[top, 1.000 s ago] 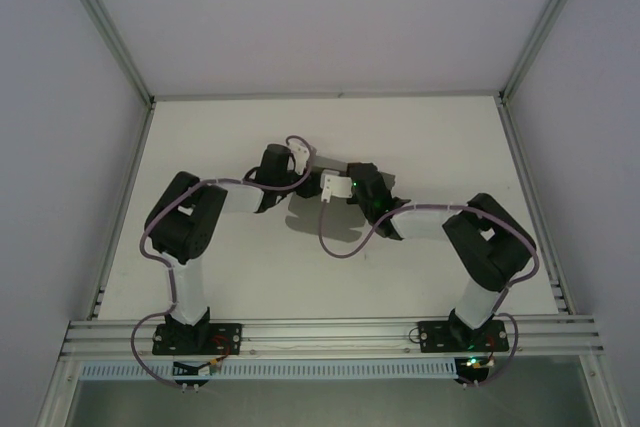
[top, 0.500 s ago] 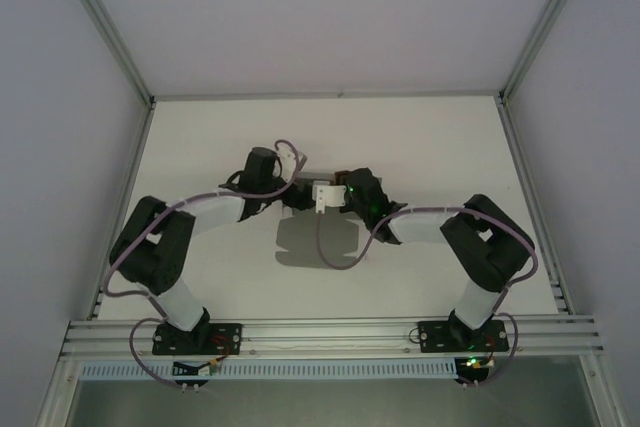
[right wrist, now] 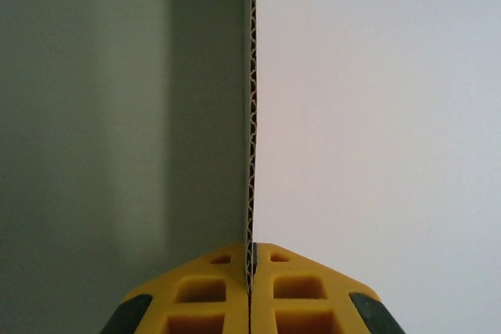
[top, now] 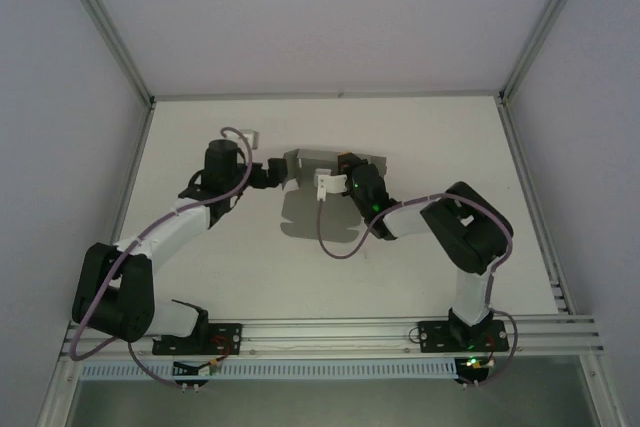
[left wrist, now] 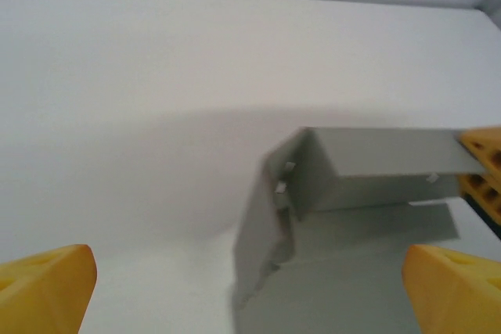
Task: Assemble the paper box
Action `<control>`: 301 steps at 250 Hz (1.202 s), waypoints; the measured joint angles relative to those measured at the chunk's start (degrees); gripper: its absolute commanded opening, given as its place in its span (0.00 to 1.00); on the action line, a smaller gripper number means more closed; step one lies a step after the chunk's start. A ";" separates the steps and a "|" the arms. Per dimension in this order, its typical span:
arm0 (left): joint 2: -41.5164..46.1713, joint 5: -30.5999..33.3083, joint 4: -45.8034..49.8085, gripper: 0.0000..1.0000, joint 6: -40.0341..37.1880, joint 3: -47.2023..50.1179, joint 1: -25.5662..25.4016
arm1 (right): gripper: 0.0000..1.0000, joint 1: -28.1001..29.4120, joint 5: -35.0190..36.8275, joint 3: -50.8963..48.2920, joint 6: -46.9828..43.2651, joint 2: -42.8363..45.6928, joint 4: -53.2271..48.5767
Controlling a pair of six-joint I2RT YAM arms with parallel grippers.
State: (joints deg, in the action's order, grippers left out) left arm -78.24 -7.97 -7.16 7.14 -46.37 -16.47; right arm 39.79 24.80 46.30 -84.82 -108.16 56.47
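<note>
The paper box (top: 315, 159) is a grey card sheet, partly folded, near the middle of the table. In the left wrist view the paper box (left wrist: 368, 166) has a back wall and a left flap standing over a flat base. My right gripper (top: 338, 173) is shut on one upright wall, and the corrugated card edge (right wrist: 250, 115) runs straight up from between its yellow fingers (right wrist: 211, 295). My left gripper (top: 277, 175) hangs just left of the box, wide open, touching nothing. Its yellow fingertips (left wrist: 43, 291) sit at the bottom corners of its wrist view.
The white table (top: 200, 137) is bounded by aluminium rails at the back and sides, with a rail (top: 330, 332) along the near edge holding both arm bases. A purple cable (top: 335, 242) loops from the right arm over the table in front of the box.
My left gripper has opened fully and pulled away leftwards from the box as its elbow swung out. The right gripper stays shut on the box wall, shifted slightly back.
</note>
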 measured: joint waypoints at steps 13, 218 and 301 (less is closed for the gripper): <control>-0.98 0.52 -0.02 1.00 0.46 -0.09 1.62 | 0.00 0.00 -0.35 -0.07 -1.33 -1.18 2.23; -18.21 -24.52 -16.15 1.00 7.72 -0.63 4.44 | 0.00 -2.45 -3.89 -4.17 -5.33 -1.57 10.16; -16.44 -13.70 -7.10 1.00 8.07 -5.77 4.46 | 0.00 -5.11 -6.95 -6.84 -5.92 -0.17 13.70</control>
State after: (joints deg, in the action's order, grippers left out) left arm -94.67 -21.67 -14.26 15.20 -52.14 -12.01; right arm 34.68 17.85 39.46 -90.74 -108.33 70.17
